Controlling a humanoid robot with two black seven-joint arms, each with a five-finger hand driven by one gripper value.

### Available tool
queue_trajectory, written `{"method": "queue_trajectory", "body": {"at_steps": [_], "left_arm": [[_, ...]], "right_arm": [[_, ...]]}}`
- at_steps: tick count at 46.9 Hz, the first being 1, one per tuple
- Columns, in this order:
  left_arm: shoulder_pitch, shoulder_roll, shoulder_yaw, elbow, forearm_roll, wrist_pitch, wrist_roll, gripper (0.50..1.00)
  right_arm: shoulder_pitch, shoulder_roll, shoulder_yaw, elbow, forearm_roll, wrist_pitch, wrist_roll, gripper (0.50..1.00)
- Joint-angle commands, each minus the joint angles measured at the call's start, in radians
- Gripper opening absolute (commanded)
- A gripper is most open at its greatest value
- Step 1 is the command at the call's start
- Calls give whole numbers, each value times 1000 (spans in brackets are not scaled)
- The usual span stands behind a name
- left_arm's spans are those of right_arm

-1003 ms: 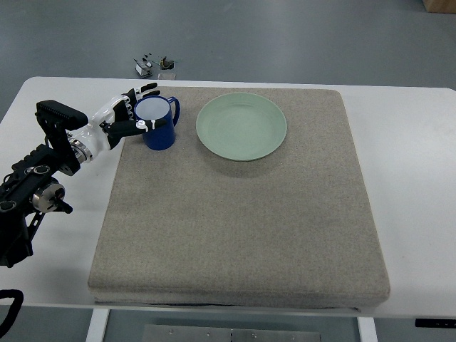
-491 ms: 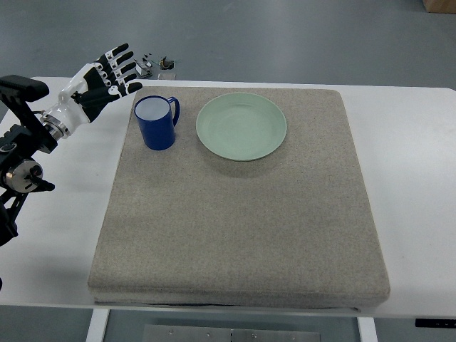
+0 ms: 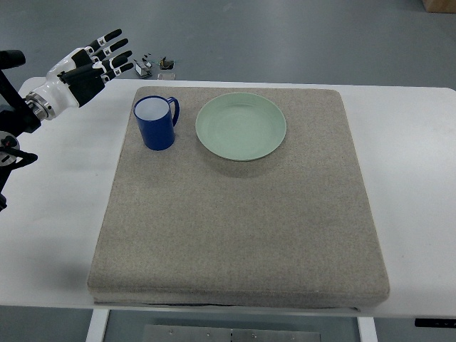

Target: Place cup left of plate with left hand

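The left hand [image 3: 84, 65] hovers over the table's [image 3: 64, 185] far left corner, fingers spread, holding nothing. One blue cup [image 3: 156, 122] stands upright on the grey mat [image 3: 235, 228], right of the hand and well apart from it, just left of the one green plate [image 3: 241, 126]. The mat's near half lies open. The left arm is cut off by the picture's edge. Small objects [image 3: 157, 65] on the floor just beyond the hand are too small to identify.

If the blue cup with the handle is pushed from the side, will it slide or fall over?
The blue enamel-looking cup stands upright on the grey felt mat, whose rough cloth probably resists sliding, so a high push might tip it. It looks rigid and empty, likely light. Its side handle, which points toward the pale green plate, may make it turn.
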Motion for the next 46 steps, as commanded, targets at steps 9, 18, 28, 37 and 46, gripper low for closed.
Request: {"method": "queue_trajectory", "body": {"at_steps": [9, 18, 28, 37, 46], "left_arm": [[-2, 0, 0, 21, -166, -32, 120, 1000], [-12, -2, -1, 25, -169, -32, 137, 1000], [-14, -9, -1, 36, -169, -32, 142, 1000], [-15, -12, -1, 44, -169, -32, 140, 1000], [-15, -11, -3, 44, -169, -32, 140, 1000]], "right_arm": [[0, 0, 0, 0, 0, 0, 0, 934], [0, 0, 0, 0, 0, 0, 0, 934], [0, 0, 3, 2, 6, 3, 0, 934], [-1, 0, 5, 9, 8, 5, 0, 934], [-2, 0, 2, 23, 3, 6, -3, 934]]}}
